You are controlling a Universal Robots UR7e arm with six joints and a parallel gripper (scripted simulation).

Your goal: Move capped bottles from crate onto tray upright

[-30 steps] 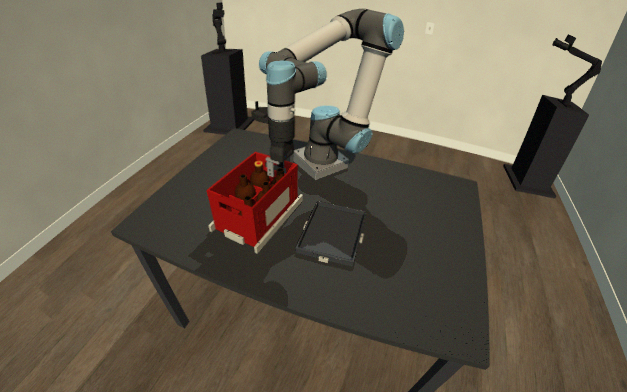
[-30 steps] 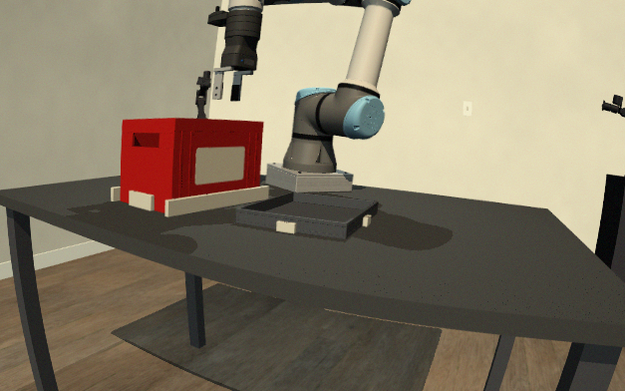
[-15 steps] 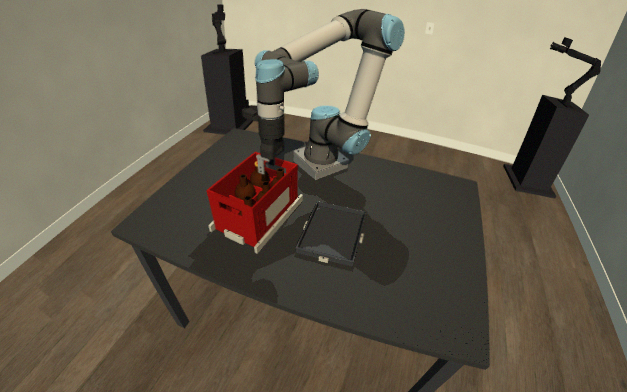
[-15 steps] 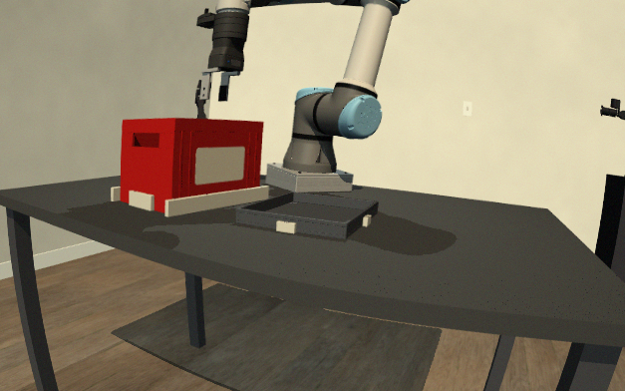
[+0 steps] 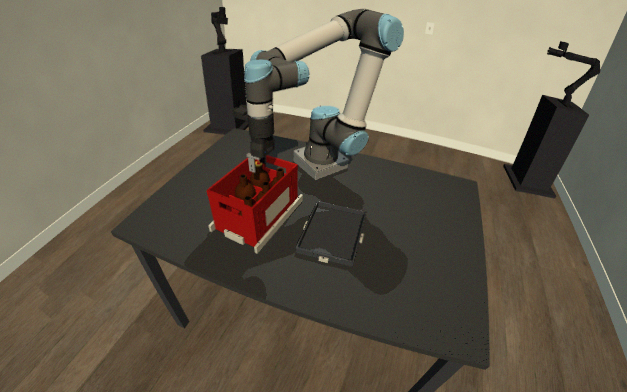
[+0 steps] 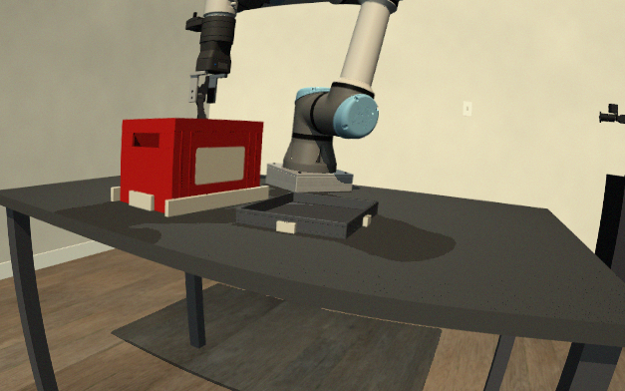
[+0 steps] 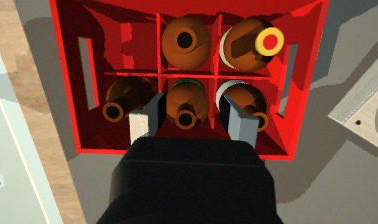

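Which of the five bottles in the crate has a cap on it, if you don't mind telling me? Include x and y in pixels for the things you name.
The top-right bottle (image 7: 243, 47) in the wrist view: a yellow-and-red cap (image 7: 269, 41); others show dark open mouths.

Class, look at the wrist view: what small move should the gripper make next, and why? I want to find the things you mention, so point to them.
Probably shift the open gripper (image 5: 259, 164) (image 6: 203, 89) (image 7: 193, 105) sideways, still above the crate (image 5: 232, 215) (image 6: 147, 165), toward the yellow-and-red-capped bottle (image 7: 246, 44). In the wrist view, the fingers frame an uncapped bottle (image 7: 187, 102), while the capped one sits in the far row, nearer the robot's base (image 5: 320, 167) (image 6: 309, 182) (image 7: 358, 107).
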